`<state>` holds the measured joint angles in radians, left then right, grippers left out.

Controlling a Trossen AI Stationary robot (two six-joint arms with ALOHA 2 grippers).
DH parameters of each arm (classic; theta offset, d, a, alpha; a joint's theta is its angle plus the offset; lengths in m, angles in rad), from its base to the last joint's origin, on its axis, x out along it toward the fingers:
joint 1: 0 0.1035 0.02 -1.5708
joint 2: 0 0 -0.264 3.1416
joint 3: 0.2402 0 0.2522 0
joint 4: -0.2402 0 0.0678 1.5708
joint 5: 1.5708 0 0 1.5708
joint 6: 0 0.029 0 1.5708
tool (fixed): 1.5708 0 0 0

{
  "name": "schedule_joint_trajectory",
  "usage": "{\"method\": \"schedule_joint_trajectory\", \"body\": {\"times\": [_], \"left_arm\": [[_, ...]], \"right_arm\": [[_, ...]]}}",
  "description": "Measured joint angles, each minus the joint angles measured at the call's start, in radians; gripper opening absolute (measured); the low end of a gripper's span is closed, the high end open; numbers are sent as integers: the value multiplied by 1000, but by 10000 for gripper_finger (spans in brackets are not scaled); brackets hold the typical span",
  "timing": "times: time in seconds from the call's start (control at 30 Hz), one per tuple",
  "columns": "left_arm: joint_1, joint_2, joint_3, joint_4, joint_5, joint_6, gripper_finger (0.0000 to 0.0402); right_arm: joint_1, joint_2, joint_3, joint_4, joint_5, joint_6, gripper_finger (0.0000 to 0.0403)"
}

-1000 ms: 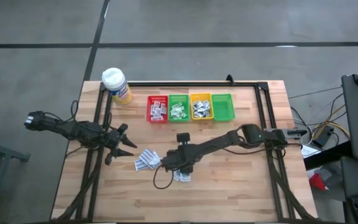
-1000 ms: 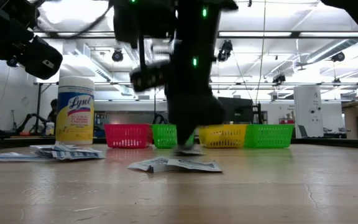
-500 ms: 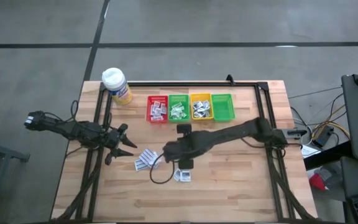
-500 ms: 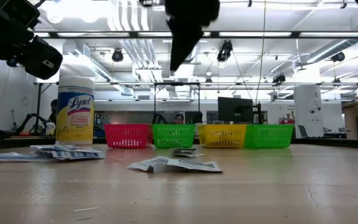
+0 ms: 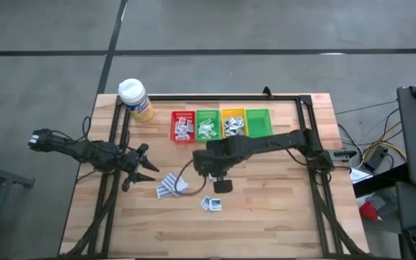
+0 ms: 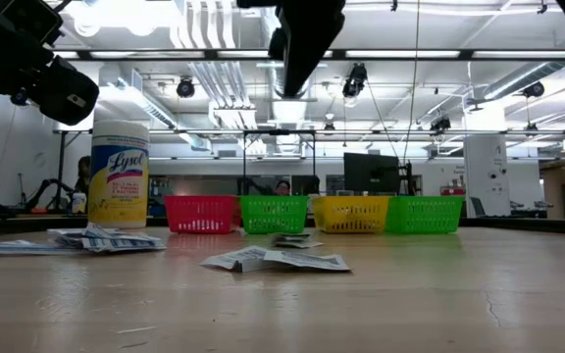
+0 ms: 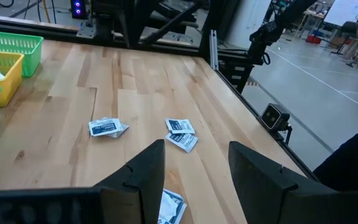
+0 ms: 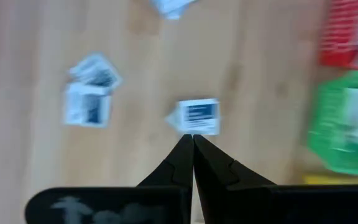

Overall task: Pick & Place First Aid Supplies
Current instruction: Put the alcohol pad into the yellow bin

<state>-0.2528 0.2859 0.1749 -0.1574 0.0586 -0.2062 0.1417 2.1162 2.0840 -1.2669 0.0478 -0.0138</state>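
The pale planked wooden surface (image 5: pixel 280 195) looks smooth with a faint sheen. Small white sachets (image 7: pixel 180 133) appear glossy and crinkled. The red, green and yellow latticed plastic bins (image 6: pixel 312 213) look matt. The left arm's black tool (image 7: pixel 194 171) is matt plastic.

A robotics lab or workshop hall: beyond the wooden table (image 6: pixel 381 294) stretch a high ceiling with strip lights (image 6: pixel 430 54), hung cables and white walls. Behind the table stand monitors (image 6: pixel 369 174) and equipment racks, and grey concrete floor (image 5: pixel 266 29) surrounds it.
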Motion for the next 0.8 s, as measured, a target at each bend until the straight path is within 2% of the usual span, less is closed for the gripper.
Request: {"method": "schedule_joint_trajectory", "body": {"times": [0.13,0.33,0.57,0.8], "left_arm": [[0,0,0,0,0,0,172],[0,0,0,0,0,-1,172],[0,0,0,0,0,-2,172],[0,0,0,5,0,-18,172]], "right_arm": [[-57,0,-22,26,-109,-72,23],[-132,0,-74,55,-260,-204,70],[-179,5,-170,126,-304,-426,127],[-212,77,-194,193,-311,-605,158]]}}
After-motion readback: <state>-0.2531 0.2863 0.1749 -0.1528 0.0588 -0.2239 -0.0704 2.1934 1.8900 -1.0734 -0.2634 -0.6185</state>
